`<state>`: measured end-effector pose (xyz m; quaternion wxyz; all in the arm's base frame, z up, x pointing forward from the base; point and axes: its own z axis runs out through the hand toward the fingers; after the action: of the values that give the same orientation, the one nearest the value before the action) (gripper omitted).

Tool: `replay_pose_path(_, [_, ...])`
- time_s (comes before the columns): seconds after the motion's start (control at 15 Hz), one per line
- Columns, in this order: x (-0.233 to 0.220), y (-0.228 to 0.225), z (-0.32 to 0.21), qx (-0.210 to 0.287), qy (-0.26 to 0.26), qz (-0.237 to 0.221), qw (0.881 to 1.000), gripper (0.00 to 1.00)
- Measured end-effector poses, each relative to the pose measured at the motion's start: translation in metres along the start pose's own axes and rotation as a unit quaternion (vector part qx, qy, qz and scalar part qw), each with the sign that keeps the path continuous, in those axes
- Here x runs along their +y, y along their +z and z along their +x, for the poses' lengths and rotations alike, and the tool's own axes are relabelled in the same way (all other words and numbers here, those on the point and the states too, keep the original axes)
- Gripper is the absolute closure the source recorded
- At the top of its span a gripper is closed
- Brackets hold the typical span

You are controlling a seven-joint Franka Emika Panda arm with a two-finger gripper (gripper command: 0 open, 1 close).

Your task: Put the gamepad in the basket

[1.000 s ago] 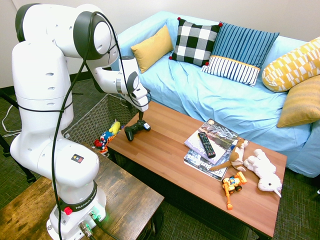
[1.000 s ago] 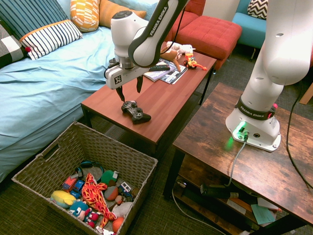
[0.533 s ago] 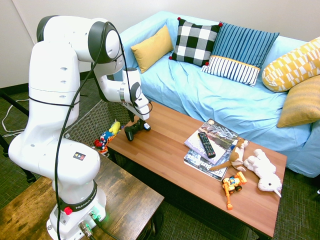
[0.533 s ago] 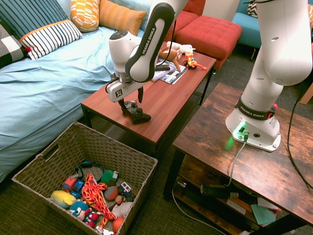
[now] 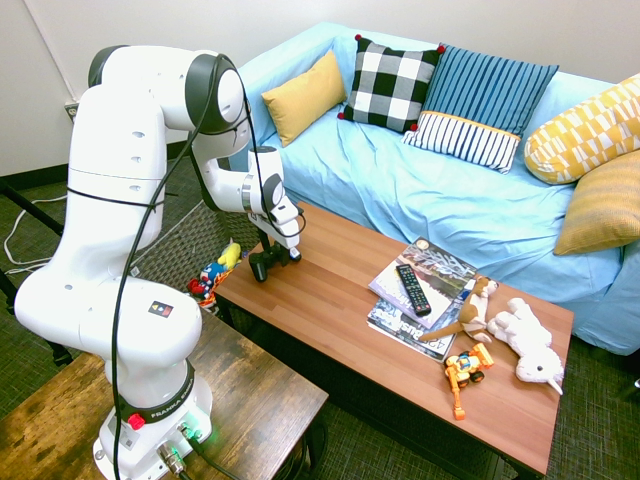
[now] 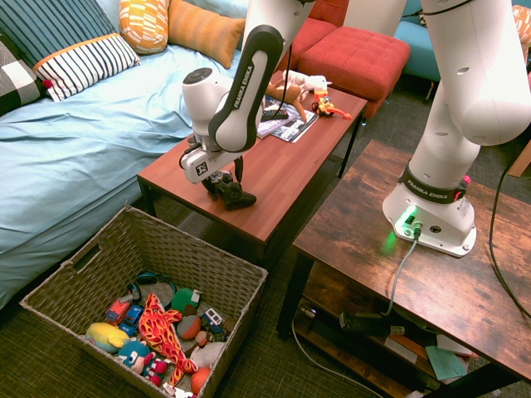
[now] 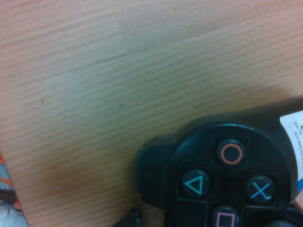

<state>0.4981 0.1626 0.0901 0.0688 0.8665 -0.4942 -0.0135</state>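
Gripper [image 6: 221, 177] spread wide astride gamepad [image 6: 229, 191]; off-centre pinch risks skidding it off table edge [image 6: 249, 225], missing basket [image 6: 158, 249] at 7 o'clock.

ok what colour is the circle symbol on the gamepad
Red, on the gamepad; the circle button shows best in the wrist view.

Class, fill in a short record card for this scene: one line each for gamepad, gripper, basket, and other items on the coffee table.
gamepad: black gamepad lying on the coffee table, near the end beside the basket
gripper: gripper points down over the gamepad, fingers open on either side of it
basket: woven basket on the floor by the table end, holding toys; gamepad not yet in it
other items: remote on magazines, plush toys, toy digger
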Motion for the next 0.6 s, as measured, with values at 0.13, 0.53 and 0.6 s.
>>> replay_pose_path(0.13, [0.000,0.000,0.001,-0.001,0.003,0.000,1.000,1.00])
replay_pose_path(0.53, [0.002,0.001,0.011,-0.006,0.015,0.000,1.000,1.00])
replay_pose_path(0.6, [0.002,0.001,0.012,-0.008,0.016,0.000,1.000,1.00])
